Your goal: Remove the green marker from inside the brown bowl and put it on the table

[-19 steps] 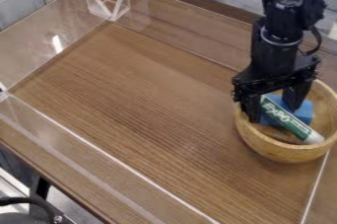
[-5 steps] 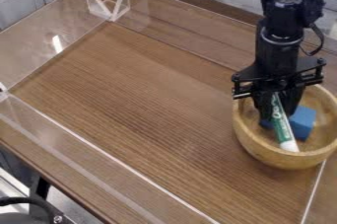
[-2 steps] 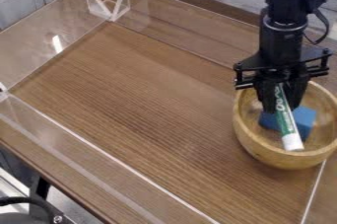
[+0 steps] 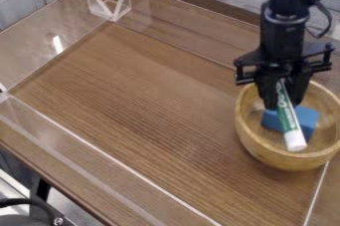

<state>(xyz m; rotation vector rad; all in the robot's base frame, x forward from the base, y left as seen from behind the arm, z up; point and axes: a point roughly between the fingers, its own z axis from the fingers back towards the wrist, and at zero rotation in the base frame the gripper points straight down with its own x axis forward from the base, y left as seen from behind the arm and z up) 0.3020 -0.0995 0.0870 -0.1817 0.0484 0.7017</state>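
The green marker (image 4: 288, 120) hangs tilted over the brown bowl (image 4: 264, 146), its upper end pinched in my gripper (image 4: 279, 93), which is shut on it. The marker's white lower end (image 4: 295, 141) slants down to the right, just above the bowl's inside. The bowl stands on the table (image 4: 146, 91) near its right edge. My black arm comes down from the top right and hides the bowl's far rim.
A blue block (image 4: 295, 118) lies inside the bowl, partly behind the marker. Low clear acrylic walls (image 4: 60, 130) border the tabletop, with a folded clear piece (image 4: 106, 3) at the far left corner. Wide wood surface stretches left of the bowl.
My gripper has risen slightly with the marker in it, and the marker's lower end has lifted off the bowl's bottom. Much earlier the marker lay in the bowl across the block.
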